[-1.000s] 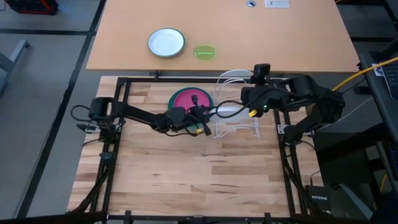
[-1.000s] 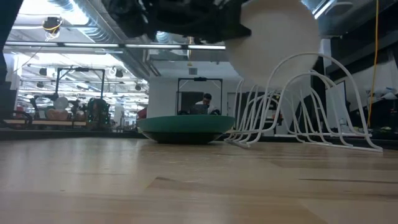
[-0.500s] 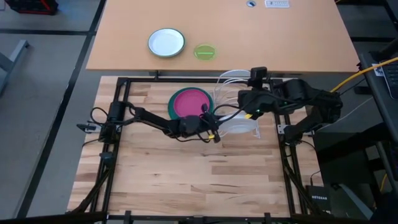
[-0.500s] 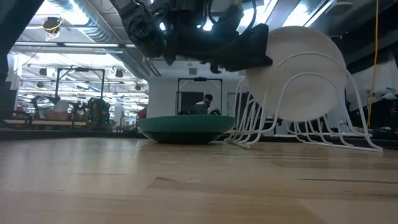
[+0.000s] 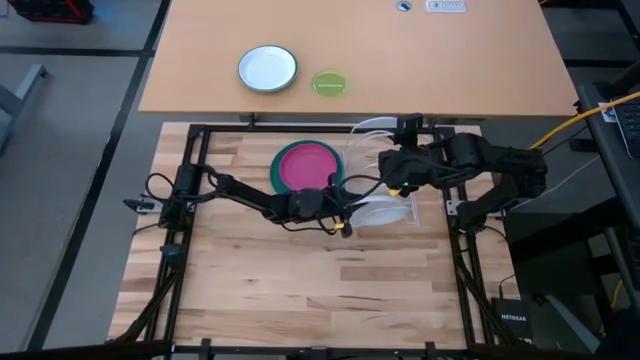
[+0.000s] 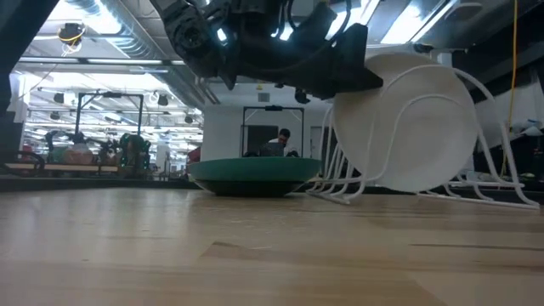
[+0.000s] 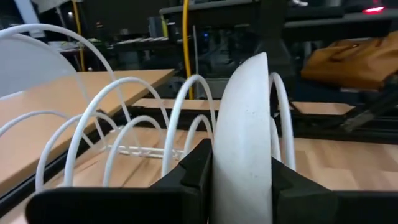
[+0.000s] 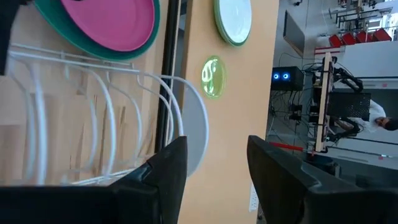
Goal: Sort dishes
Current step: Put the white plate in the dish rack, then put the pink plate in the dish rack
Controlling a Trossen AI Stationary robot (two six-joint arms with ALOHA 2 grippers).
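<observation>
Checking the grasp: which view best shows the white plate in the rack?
The left wrist view: the white plate stands edge-on, clamped by the left end effector. Low view shows its face; high view only a sliver; right wrist view, none.

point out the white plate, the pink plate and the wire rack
white plate [image 6: 408,127]: low view, middle of its face.
pink plate [image 5: 305,165]: high view, its centre, lying on the teal plate.
wire rack [image 7: 84,134]: left wrist view, one white wire hoop.
</observation>
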